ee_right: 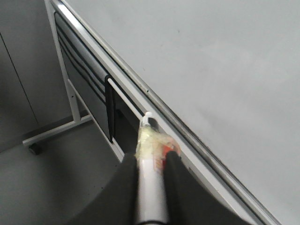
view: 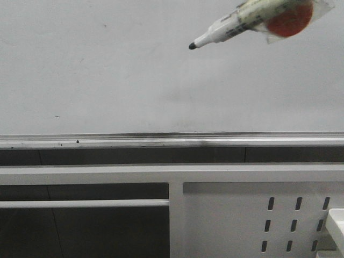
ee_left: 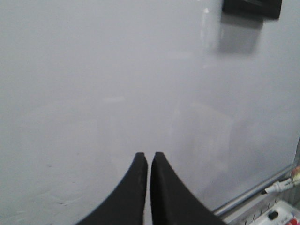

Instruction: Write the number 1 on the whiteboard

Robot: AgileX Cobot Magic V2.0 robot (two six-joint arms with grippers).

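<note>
Two grippers are showing here, and only one is carrying anything. Starting from the left, the left gripper is facing the whiteboard with its dark fingers pressed almost together, a hairline gap between the tips and nothing sitting in it; in that wrist view a dark rectangular object is sitting on the board's surface, and the right gripper's marker is visible off by the board's metal edge. Moving across the front view, the board is filling most of the scene, glossy and white, with only a few tiny dark specks on it and no stroke of the number 1 showing anywhere that I can see. The silver ledge is running along its lower edge, and below that a white perforated panel is standing to the right. Up at the right, the marker is slanting down to the left with its dark tip uncapped; whether that tip is touching the board, I cannot tell. The right gripper is clamping that marker between its fingers, with clear tape and something red wrapped around the barrel.
</note>
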